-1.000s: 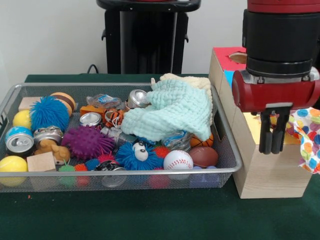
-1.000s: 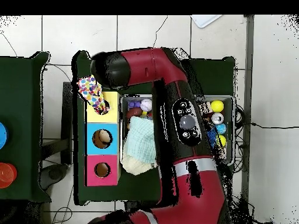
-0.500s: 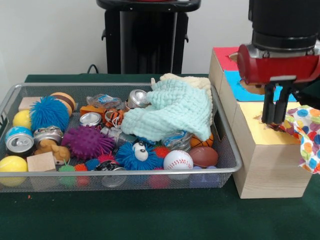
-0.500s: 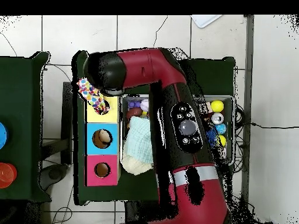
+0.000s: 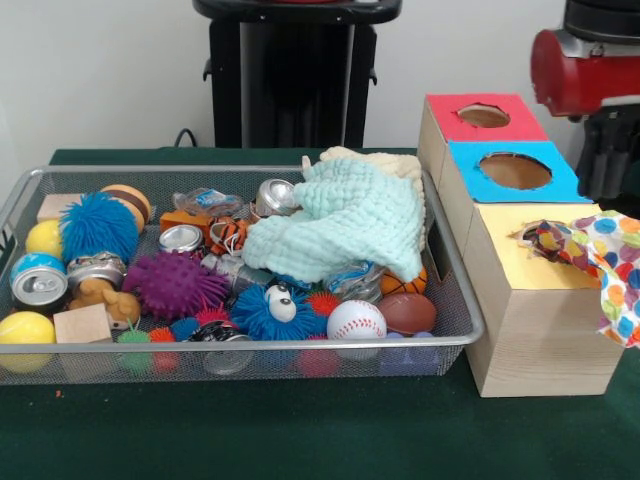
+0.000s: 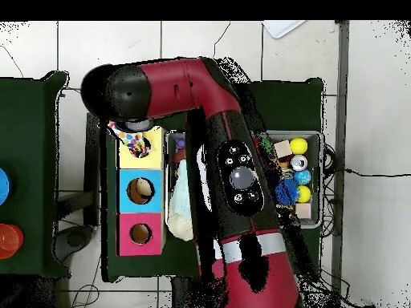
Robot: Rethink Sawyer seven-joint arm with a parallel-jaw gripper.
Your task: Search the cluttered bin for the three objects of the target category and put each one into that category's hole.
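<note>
Gripper (image 5: 603, 175) has come up and away: a second ago it was low at the yellow end of the sorting box (image 5: 530, 340), half a second ago it stood just over the yellow hole (image 5: 527, 238), and now it hangs high at the right edge of the front view, above the yellow end and touching nothing. You cannot tell from either view whether it is open or closed, and nothing can be seen in it. The overhead view only shows the arm's wrist covering that end of the box. The polka-dot cloth (image 5: 600, 255) has not really followed the push. One corner sits bunched at the yellow hole, and the rest still spills across the yellow top and hangs over the box's right edge, much as it lay in both earlier frames. Judgement: the drop is only half made, so do not count this piece as posted yet; the hanging weight could pull the corner back out. Expect to need another downward poke at the hole, or a re-grip of the loose part. Out in the wire bin (image 5: 240, 360) nothing has shifted. The mint cloth (image 5: 345, 225) lies heaped at the right end over a cream cloth (image 5: 385, 160), with balls, cans and spiky toys around them. These two look like the remaining cloth targets, both untouched.
</note>
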